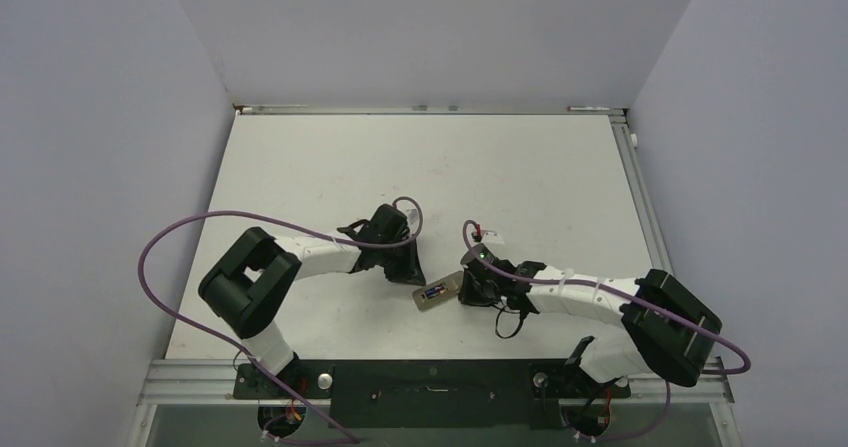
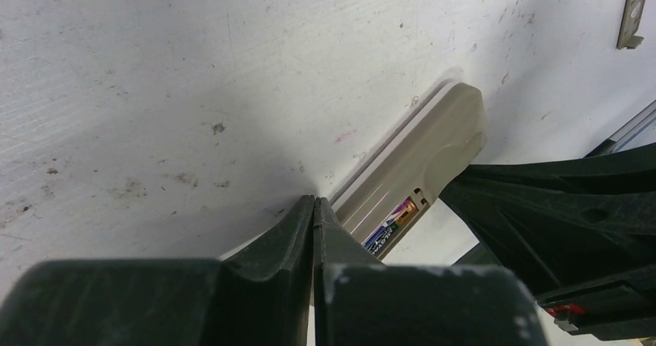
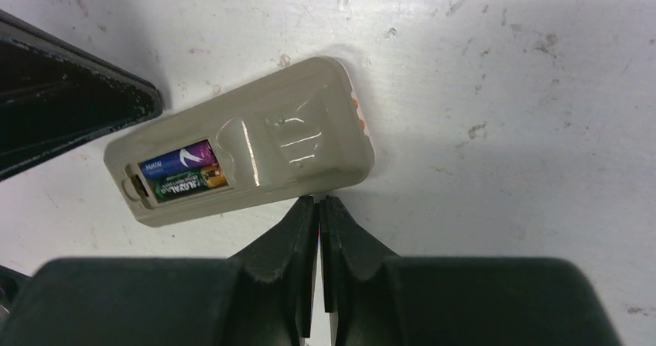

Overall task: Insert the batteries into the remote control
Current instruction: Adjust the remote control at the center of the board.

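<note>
Black jaws, right arm (image 1: 590, 297): pressed together, nothing pinched between them. Tips aimed at one long edge of the remote control (image 3: 309, 141), near its rounded end, either at that edge or just short of it. Whether they touch cannot be told from the right wrist view.

Black jaws, left arm (image 1: 300, 257): likewise pressed together and pinching nothing. Tips sit just beside the other long edge of the remote control, towards its battery end. Contact not clear.

Remote control: pale beige-grey handset, lying flat on the surface (image 1: 330, 167) with its back up, between the two sets of jaws, in the near half of the surface and roughly midway between the arm bases. Battery recess at one end is uncovered. A sliver of orange and white shows along the rounded end.

Batteries (image 3: 178, 160): two, lying side by side lengthwise inside the recess. One has a purple-blue body, the other a dark green label with an orange-gold end. The left wrist view shows only a part of each.

Cover piece (image 2: 633, 9): none seen lying on the surface.

Surface: white, scuffed, speckled with dark marks.

Cables (image 1: 160, 257): purple, one looping out from each arm
</note>
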Robot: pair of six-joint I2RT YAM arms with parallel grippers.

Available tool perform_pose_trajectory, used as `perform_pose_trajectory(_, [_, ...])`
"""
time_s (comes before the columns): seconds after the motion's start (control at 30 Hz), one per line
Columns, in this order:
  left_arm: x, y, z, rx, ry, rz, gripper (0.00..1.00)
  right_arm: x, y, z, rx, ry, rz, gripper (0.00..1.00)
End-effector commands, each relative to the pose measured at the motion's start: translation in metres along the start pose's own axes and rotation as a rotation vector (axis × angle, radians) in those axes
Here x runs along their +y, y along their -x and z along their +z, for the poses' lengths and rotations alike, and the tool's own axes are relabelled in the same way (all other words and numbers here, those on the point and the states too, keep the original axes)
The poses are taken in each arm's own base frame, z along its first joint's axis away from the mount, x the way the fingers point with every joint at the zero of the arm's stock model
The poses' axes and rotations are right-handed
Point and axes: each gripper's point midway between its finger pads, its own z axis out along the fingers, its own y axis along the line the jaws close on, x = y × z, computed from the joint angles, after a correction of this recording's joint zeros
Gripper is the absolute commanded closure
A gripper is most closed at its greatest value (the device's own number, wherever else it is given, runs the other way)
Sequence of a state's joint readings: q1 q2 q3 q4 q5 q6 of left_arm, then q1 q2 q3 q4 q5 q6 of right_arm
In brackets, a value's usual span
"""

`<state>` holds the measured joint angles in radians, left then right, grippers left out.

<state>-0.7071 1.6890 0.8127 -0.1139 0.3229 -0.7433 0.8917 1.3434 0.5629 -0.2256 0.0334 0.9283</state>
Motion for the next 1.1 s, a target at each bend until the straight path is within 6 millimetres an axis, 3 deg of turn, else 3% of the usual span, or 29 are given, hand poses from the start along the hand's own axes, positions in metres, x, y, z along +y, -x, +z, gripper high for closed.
perform_pose_trajectory(0.0, [0.0, -0.005, -0.005, 0.0, -0.012, 0.028, 1.0, 0.006, 0.017, 0.004, -0.048, -0.031, -0.018, 0.91])
perform_pose_trajectory(0.3, [0.002, -0.019, -0.012, 0.014, -0.021, 0.03, 1.0, 0.011, 0.034, 0.01, -0.073, -0.077, -0.062, 0.91])
perform_pose_trajectory(0.8, [0.0, -0.044, -0.023, 0.016, -0.033, 0.028, 1.0, 0.021, 0.045, 0.024, -0.057, -0.104, -0.127, 0.92])
perform_pose_trajectory(1.07, [-0.004, -0.042, -0.043, -0.03, -0.039, 0.037, 1.0, 0.014, 0.061, 0.008, -0.091, -0.157, -0.163, 0.91])
